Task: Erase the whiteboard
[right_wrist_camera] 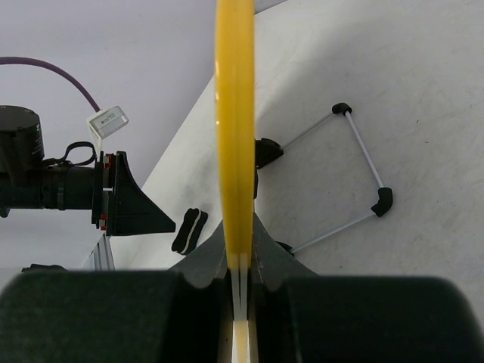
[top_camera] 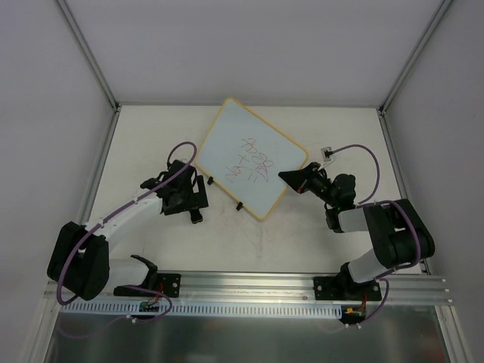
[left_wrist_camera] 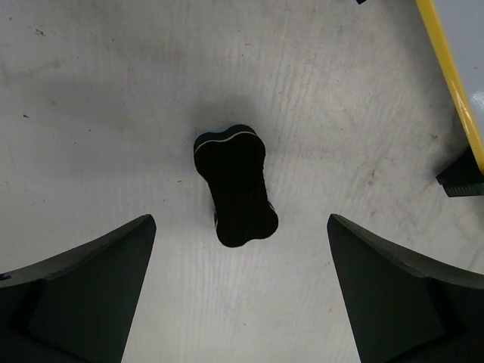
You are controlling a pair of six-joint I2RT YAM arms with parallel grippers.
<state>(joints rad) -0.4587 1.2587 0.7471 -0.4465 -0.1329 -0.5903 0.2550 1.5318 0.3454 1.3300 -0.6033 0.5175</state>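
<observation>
The whiteboard [top_camera: 253,162] is laid slantwise toward the table's [top_camera: 318,242] far edge, its yellow rim clamped by the right gripper [top_camera: 290,177]. The left gripper [top_camera: 190,200] is held spread above the eraser [left_wrist_camera: 236,187]. The board is judged light, stiff and slick-faced; the rim is the preferred hold.

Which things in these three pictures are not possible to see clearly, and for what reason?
Top view: the red marks on the whiteboard are too small to read.
Top view: the eraser cannot be told apart from the black left gripper above it.
Right wrist view: the board is edge-on, only its yellow rim shows; its face is hidden.
Left wrist view: the picture's right edge cuts off the board.
</observation>
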